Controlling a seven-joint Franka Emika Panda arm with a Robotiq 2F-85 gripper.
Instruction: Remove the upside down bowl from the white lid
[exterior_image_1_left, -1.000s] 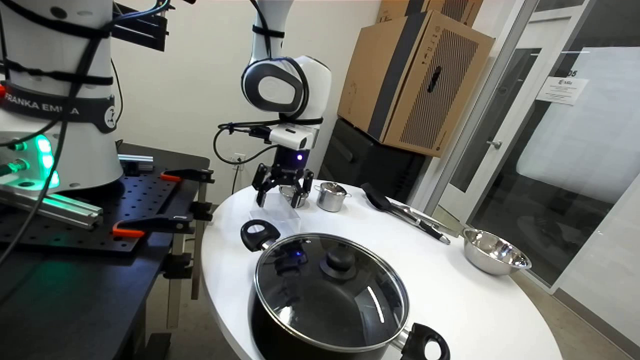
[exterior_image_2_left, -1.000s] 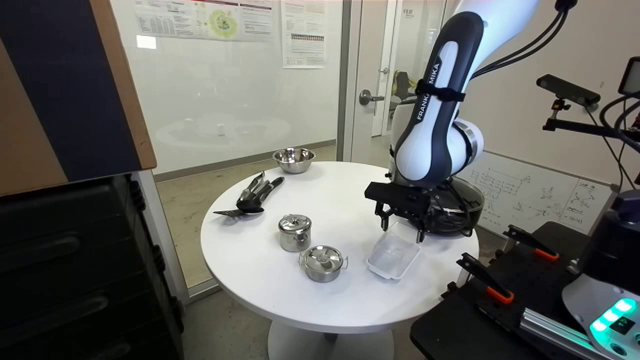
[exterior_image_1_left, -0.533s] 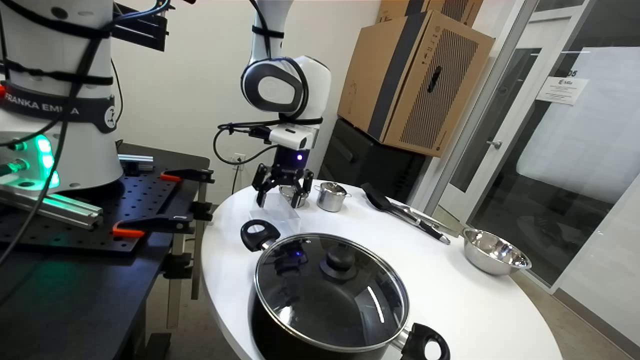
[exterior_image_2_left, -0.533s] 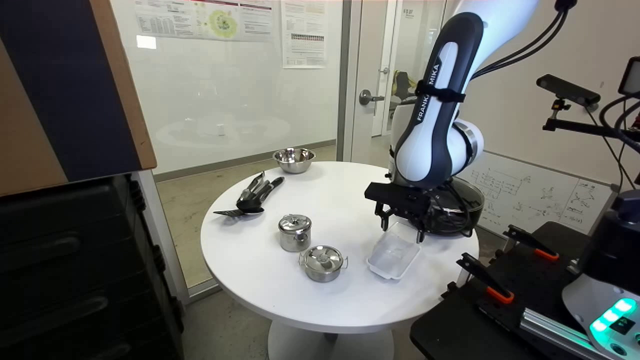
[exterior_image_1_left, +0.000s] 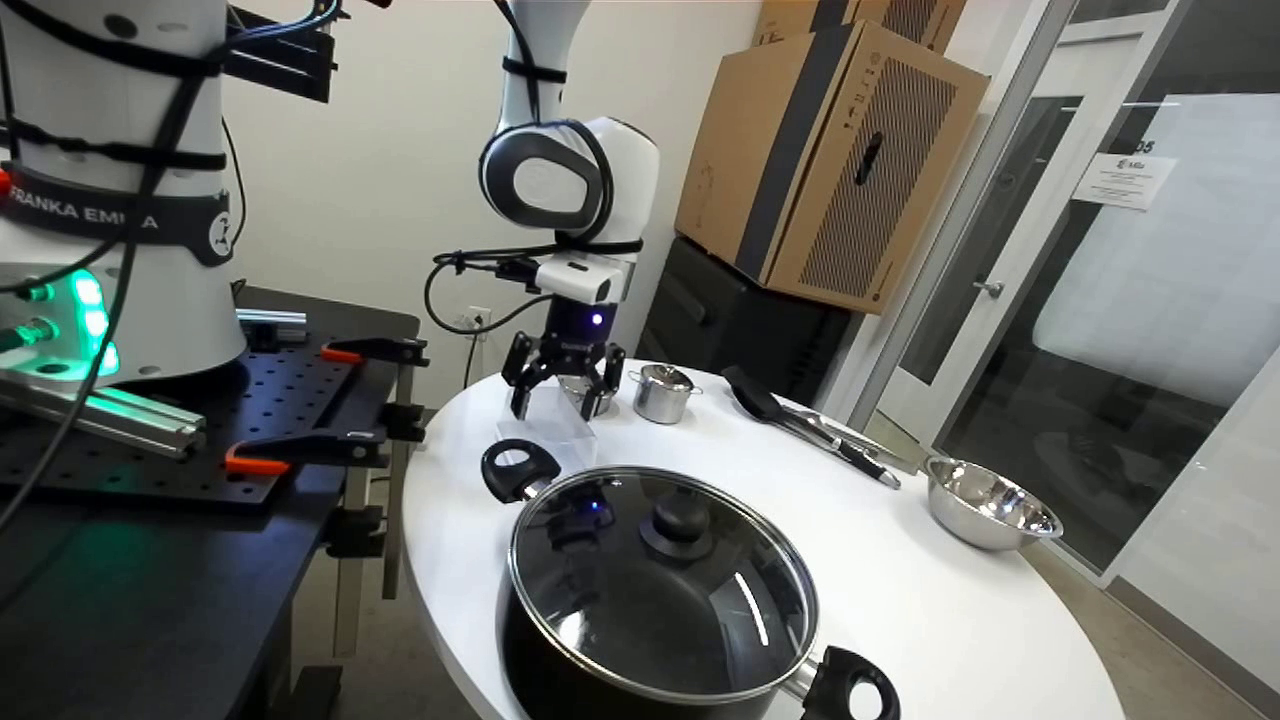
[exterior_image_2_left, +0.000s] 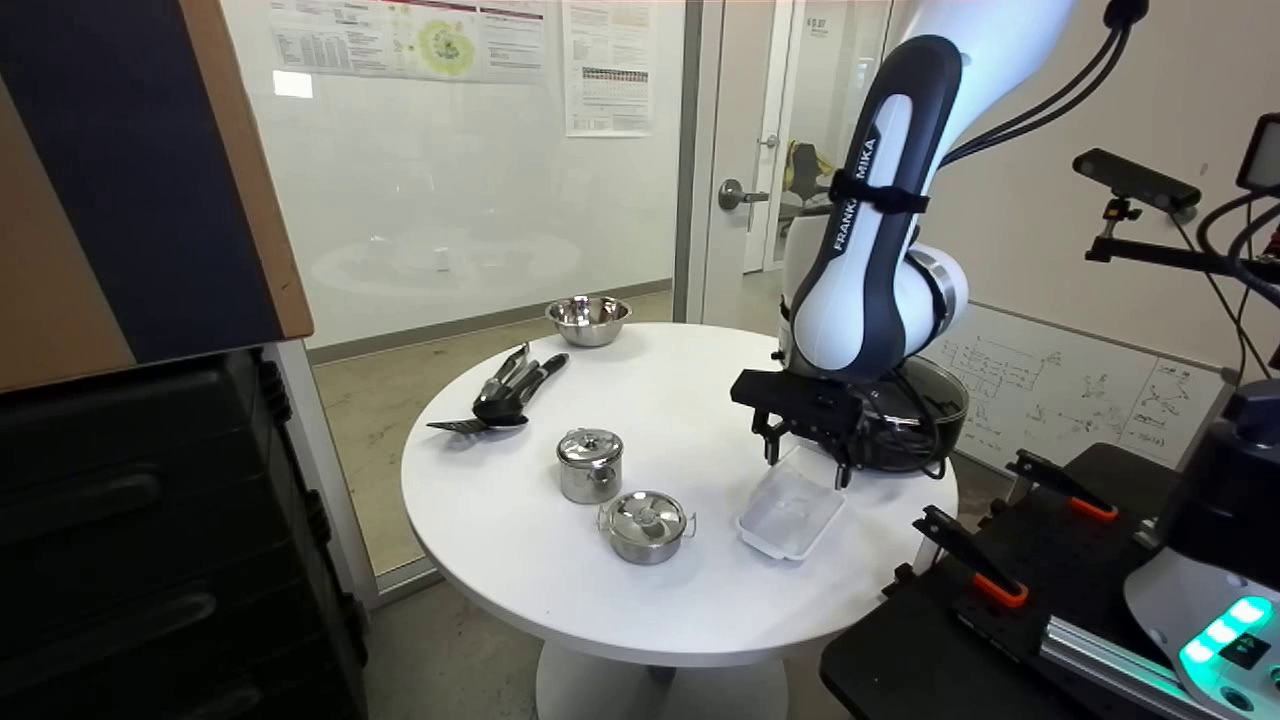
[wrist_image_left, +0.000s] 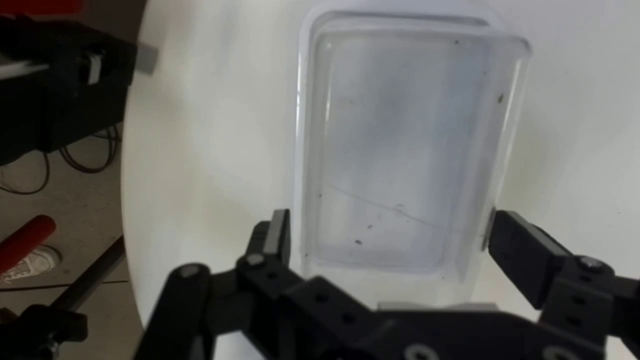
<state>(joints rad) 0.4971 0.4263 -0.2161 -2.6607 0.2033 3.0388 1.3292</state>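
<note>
A clear plastic box lies on the round white table. It also shows in both exterior views. It seems turned over, with a whitish rim around it that may be the white lid; I cannot tell them apart surely. My gripper has one finger on each long side of the box near one end, apparently touching both walls. The gripper shows over the box in both exterior views. No small steel bowl shows upside down on a lid in these frames.
A big black pot with a glass lid stands close to the box. Two small lidded steel pots stand on its other side. Black utensils and a wider steel bowl lie farther off near the table edge.
The arm has moved slightly down and sideways within the last half second. The clear box has shifted a little the same way between the fingers. The finger spacing looks unchanged.
</note>
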